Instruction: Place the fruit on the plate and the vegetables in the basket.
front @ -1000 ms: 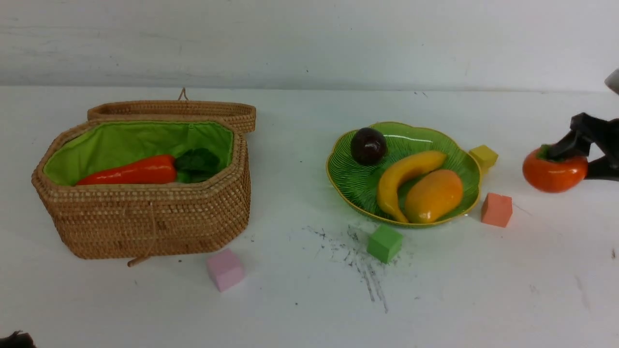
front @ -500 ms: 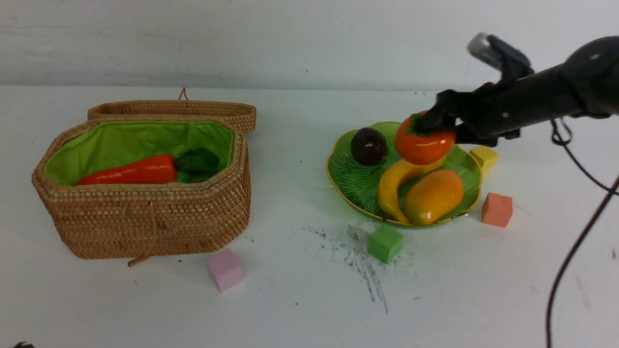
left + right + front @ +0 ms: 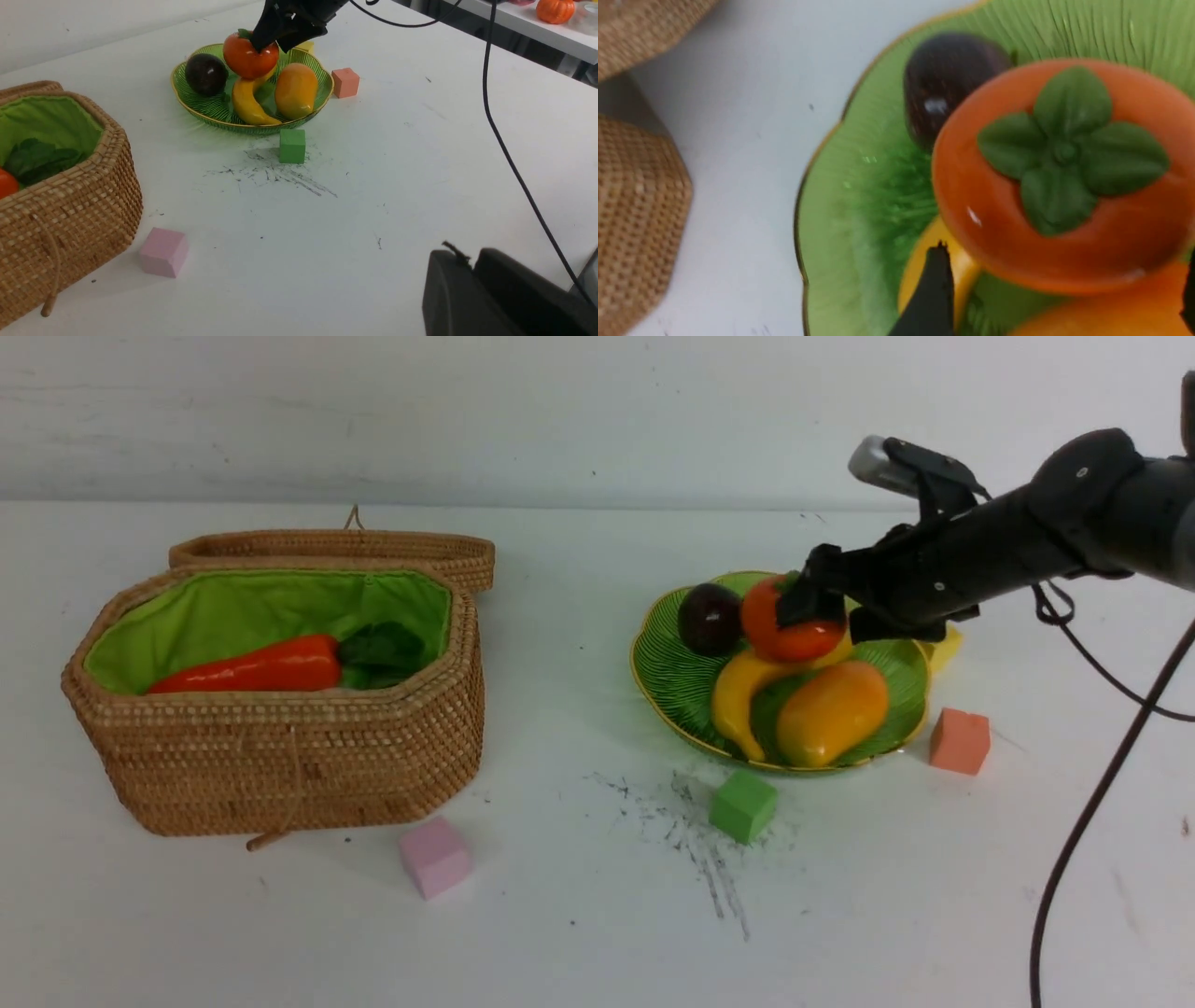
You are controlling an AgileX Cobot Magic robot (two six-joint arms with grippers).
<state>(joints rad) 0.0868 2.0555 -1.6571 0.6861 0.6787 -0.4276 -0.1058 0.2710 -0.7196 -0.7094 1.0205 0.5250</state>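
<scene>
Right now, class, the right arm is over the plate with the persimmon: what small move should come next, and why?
Probably close the right gripper on the persimmon again and settle it lower in the plate. Its fingers look spread, and the persimmon sits on the banana beside the mangosteen, inside the plate. A sideways pull could knock it off.

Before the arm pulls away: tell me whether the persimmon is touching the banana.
Touching. In the left wrist view the persimmon sits directly on the upper end of the banana, with no gap between them; the front view agrees.
</scene>
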